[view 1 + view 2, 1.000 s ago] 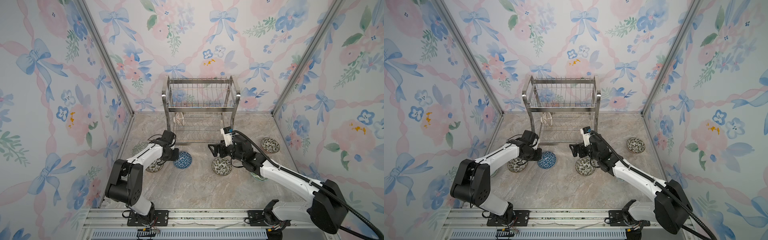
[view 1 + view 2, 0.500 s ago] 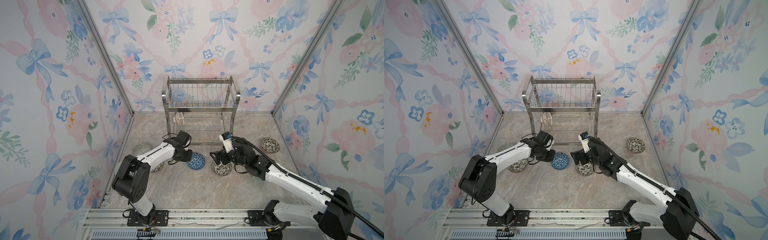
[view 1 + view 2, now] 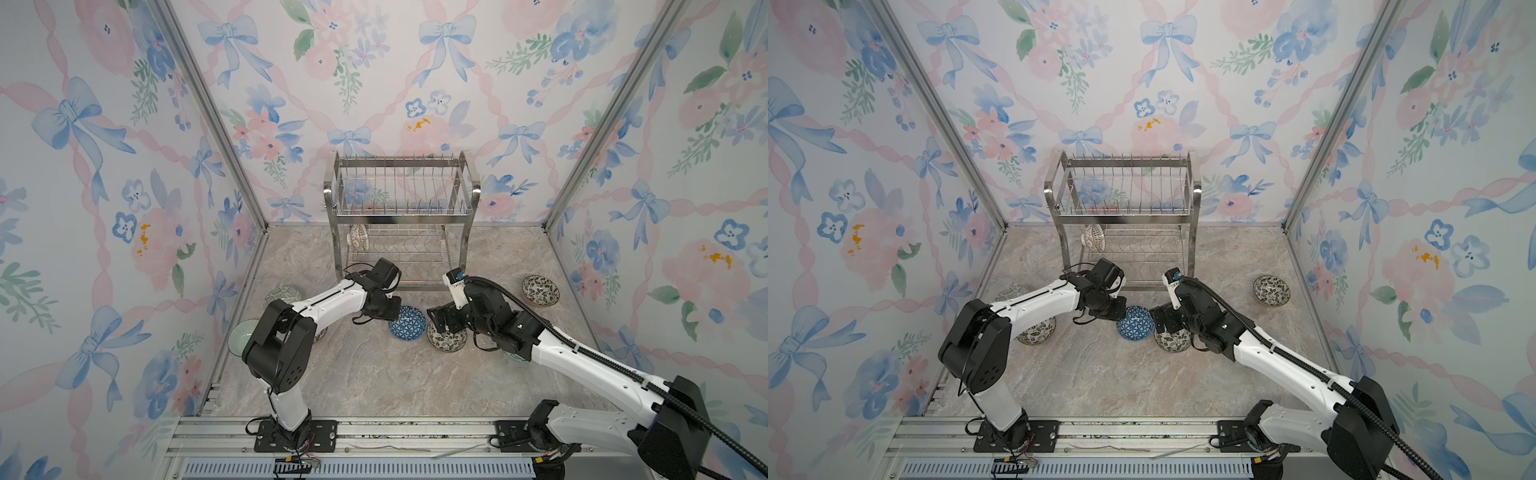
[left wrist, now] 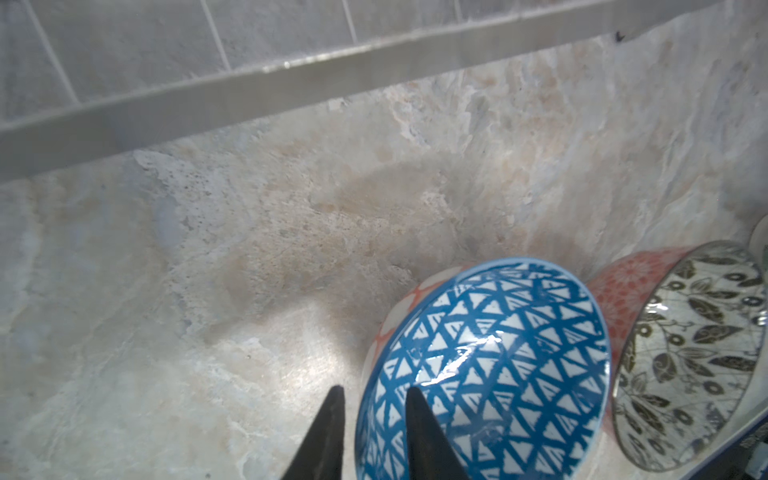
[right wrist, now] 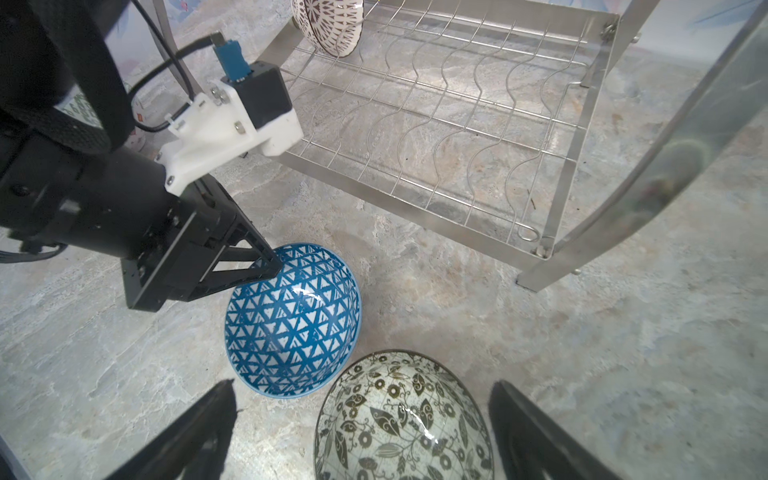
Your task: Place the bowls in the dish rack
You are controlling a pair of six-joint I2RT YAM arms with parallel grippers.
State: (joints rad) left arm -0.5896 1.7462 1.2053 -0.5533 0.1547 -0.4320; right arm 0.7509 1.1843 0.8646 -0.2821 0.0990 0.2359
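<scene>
My left gripper, mid-frame in both top views: tips at blue bowl, below dish rack. Count: eight bowls, two part-hidden by arms, one cream bowl racked; one rack.

Left wrist: jaws slightly apart astride blue rim, not clamping.

Right wrist: right gripper wide apart around leafy bowl, bottom frame.

Step, I judge: releasing blue bowl, moved rightward; next needs letting go, then withdrawing.

Floral, bow-patterned walls enclose a beige marbled tabletop.
</scene>
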